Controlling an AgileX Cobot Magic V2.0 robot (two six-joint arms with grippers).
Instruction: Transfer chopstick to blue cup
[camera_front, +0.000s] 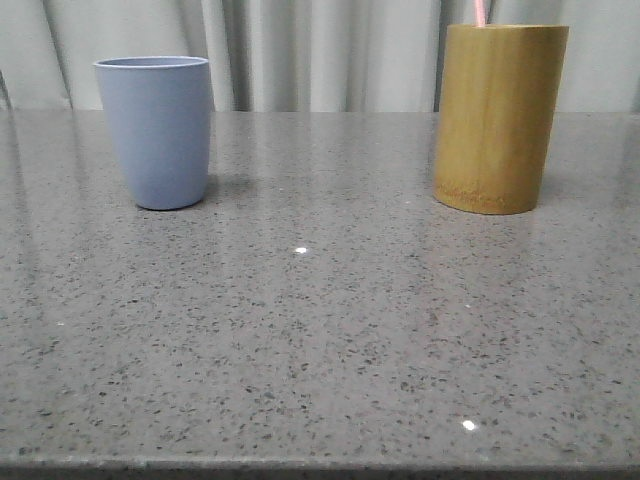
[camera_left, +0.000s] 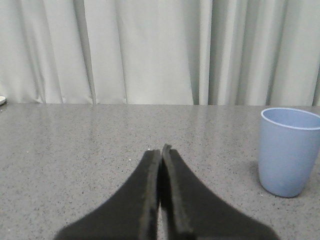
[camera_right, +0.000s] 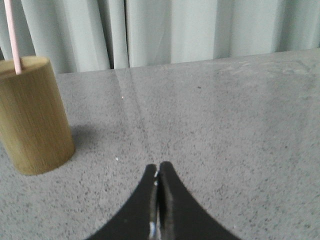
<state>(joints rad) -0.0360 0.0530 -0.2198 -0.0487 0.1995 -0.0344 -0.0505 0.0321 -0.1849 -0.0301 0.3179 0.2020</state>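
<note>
- While both arms sit low over the table, the left gripper and right gripper are pressed together, empty.
- The blue cup stands ahead of the left gripper, off to one side.
- The chopstick pokes from the bamboo holder ahead of the right gripper.

the bench looks like polished stone, grey with fine dark and pale speckles, glossy enough to carry small bright glints and faint reflections of what stands on it. the blue cup at far left is matt and smooth, like moulded plastic, with no shine. the holder at far right looks like bamboo, tan with fine upright grain and a low sheen. the chopstick in it is pale pink and smooth. the curtain behind is pale cloth in soft folds. both pincers, left and right, are matt black with a slightly rough face.
</note>
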